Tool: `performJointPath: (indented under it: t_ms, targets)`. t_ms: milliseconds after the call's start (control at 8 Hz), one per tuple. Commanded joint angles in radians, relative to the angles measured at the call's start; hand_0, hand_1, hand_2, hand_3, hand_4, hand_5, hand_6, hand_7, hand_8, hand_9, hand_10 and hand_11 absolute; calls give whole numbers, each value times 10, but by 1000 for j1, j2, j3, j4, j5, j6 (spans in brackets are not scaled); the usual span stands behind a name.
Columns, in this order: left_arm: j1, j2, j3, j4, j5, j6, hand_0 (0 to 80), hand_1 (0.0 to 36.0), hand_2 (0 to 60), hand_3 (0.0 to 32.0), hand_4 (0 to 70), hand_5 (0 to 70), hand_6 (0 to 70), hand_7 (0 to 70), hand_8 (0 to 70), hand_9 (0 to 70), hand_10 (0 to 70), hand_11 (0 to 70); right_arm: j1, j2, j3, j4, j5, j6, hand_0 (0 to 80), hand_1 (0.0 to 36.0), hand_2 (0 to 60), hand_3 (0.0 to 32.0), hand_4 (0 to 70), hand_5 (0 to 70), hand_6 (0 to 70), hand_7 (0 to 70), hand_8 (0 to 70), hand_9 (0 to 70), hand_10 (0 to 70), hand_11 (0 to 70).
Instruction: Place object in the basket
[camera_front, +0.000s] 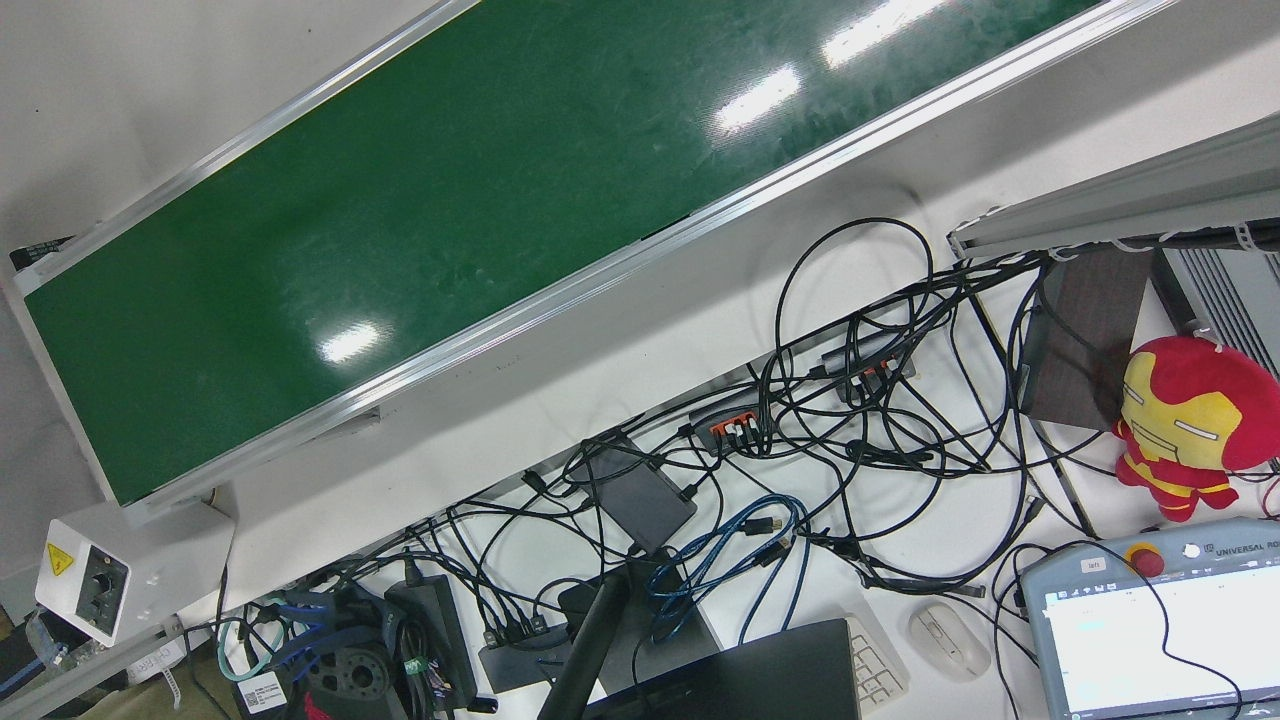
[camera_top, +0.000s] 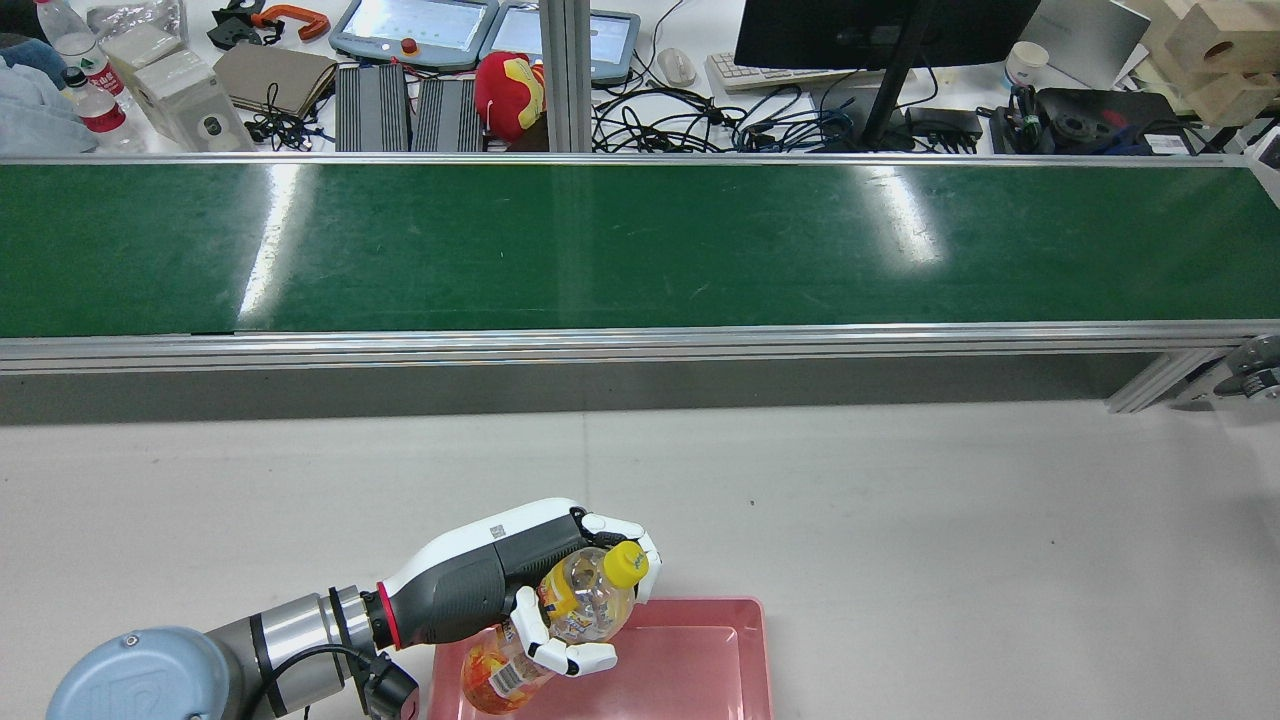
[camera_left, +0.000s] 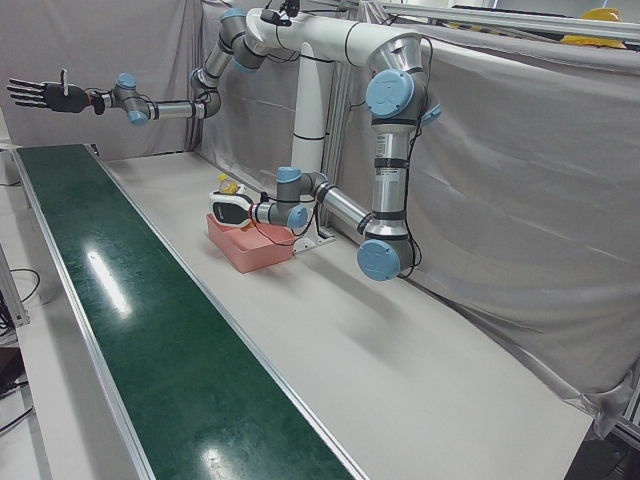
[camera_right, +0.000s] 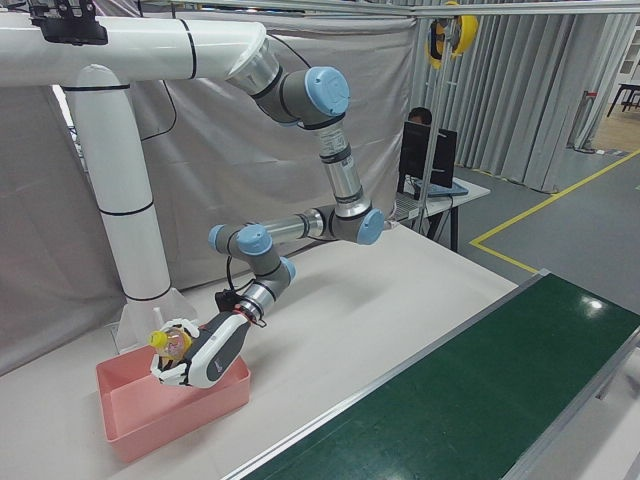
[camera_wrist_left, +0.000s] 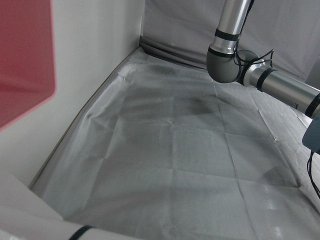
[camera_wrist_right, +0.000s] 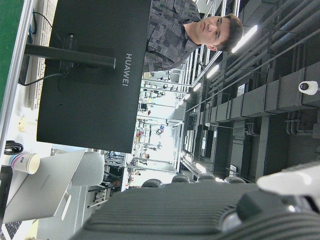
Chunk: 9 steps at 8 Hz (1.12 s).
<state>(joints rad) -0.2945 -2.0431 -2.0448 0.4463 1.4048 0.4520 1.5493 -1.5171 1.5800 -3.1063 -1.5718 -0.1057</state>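
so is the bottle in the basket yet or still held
Still held: the left hand grips the bottle tilted, yellow cap up, above the pink basket; its base is not resting inside.

The belt (camera_front: 400, 250) and a cable-strewn desk are seen from above in the front view. The rear view is taken from high behind the arms, across the surface (camera_top: 900, 520) and belt towards that desk. The whole station is covered from opposite front corners by the two corner views, the basket (camera_left: 250, 248) being shared. A curtain is faced by the left hand camera, a monitor (camera_wrist_right: 95, 75) by the right.
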Motion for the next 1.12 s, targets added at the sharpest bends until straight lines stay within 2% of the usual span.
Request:
performJointPath:
  t_ms: [0,125,250,500,750,875,1000]
  targets:
    - [6,93,-24,-55,23,-1,432,0,0,0,0,244,6,42,141,186,195,287,0,0,0,0,1,1,0,0,0,0,0,0,0,0,0,0,0,0]
    - [9,92,-31,-54,23,-1,423,0,0,0,0,168,0,6,112,149,145,214,0,0,0,0,-1,0,0,0,0,0,0,0,0,0,0,0,0,0]
    - [8,90,-49,-51,22,-1,420,0,0,0,0,128,0,0,88,115,105,156,0,0,0,0,1,0,0,0,0,0,0,0,0,0,0,0,0,0]
    - [-3,90,-74,-38,22,-3,420,0,0,18,0,76,0,0,55,69,64,96,0,0,0,0,1,0,0,0,0,0,0,0,0,0,0,0,0,0]
    - [-20,96,-106,-37,23,-9,424,0,0,30,0,59,0,0,40,47,53,82,0,0,0,0,-1,0,0,0,0,0,0,0,0,0,0,0,0,0]
    - [-75,107,-118,-35,26,-13,423,0,0,28,0,67,0,0,40,47,53,81,0,0,0,0,1,0,0,0,0,0,0,0,0,0,0,0,0,0]
    - [-116,133,-126,-43,39,-27,418,0,0,20,0,104,0,0,60,75,71,107,0,0,0,0,1,0,0,0,0,0,0,0,0,0,0,0,0,0]
